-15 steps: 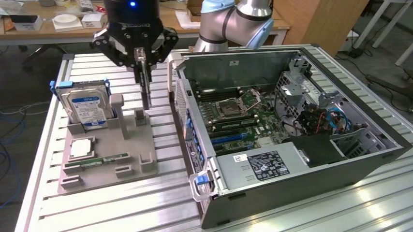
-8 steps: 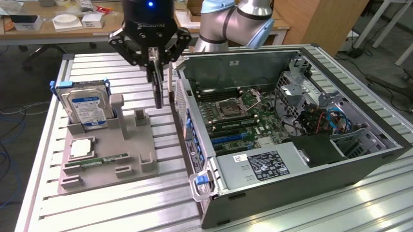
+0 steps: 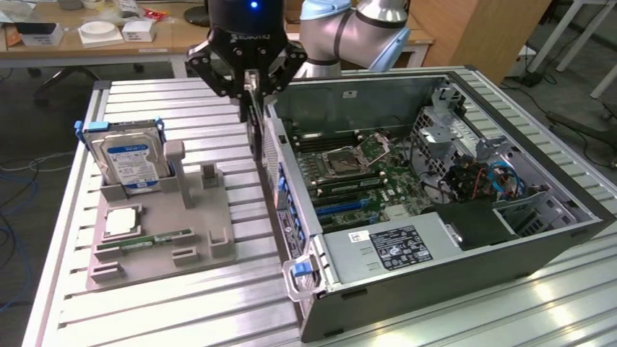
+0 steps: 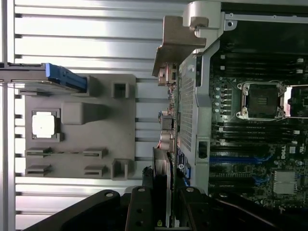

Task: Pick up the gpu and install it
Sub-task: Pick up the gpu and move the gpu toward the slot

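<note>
The arm (image 3: 352, 32) comes in at the top centre of the frame, its wrist pointing straight down. The black end effector (image 3: 250, 90) hangs at upper centre, both fingers (image 4: 139, 211) drawn inward and clamped on the thin gpu (image 3: 254, 123), which hangs edge-on between them.

Surface (image 3: 164, 318): you have a silver metal top built of long ribbed slats.

Item one, on the exterior view's left: a grey moulded fixture (image 3: 193, 213), lying flat on the slats, with upright posts and shallow recesses.

Item two, on the exterior view's right: an open computer case (image 3: 463, 271), dark grey, lying on its side with the interior facing up.

Fixture and case sit near each other but apart, with bare slats between them.
</note>
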### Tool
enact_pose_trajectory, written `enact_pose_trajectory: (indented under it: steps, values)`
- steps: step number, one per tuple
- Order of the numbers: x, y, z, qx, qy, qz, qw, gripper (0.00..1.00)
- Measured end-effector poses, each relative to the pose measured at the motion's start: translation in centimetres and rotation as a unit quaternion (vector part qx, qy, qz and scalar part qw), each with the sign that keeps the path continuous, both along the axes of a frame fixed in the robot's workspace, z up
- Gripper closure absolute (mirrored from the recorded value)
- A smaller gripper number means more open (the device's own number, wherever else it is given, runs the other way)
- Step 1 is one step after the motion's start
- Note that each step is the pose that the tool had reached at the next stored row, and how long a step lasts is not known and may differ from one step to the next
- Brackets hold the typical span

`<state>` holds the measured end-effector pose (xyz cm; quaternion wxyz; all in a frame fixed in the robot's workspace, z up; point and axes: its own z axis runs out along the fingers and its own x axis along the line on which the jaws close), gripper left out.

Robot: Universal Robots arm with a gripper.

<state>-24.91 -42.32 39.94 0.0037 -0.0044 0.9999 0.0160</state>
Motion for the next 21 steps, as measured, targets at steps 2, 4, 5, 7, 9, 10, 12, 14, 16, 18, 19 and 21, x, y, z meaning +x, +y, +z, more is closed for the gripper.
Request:
enact_pose_trajectory:
  steps: [2,4,5,7,9,10,12,14,16,18,19,21]
  values:
    - [0.6,0.0,0.03,0.0001,0.0024,0.0,1.0,0.73]
    - [1.1,0.0,0.05,0.0,0.0049,0.0,1.0,0.73]
    - [1.4,0.0,0.05,0.0001,0.006,0.0,1.0,0.73]
    - [2.1,0.0,0.05,0.0001,0.0077,0.0,1.0,0.73]
    - [2.8,0.0,0.05,0.0001,0.0092,0.0,1.0,0.73]
    - [3.1,0.0,0.05,0.0,0.0096,0.001,1.0,0.73]
    - [3.5,0.0,0.05,-0.0026,0.0098,0.002,0.9999,0.73]
    - [4.0,0.0,0.06,-0.0046,0.0098,0.003,0.9999,0.73]
    - [4.7,0.0,0.05,-0.0048,0.0099,0.003,0.9999,0.73]
    - [5.6,0.0,0.05,-0.0048,0.0102,0.002,0.9999,0.73]
    - [6.1,0.0,0.04,-0.0047,0.0102,0.003,0.9999,0.73]
    - [6.9,0.01,0.04,-0.0047,0.0103,0.002,0.9999,0.73]
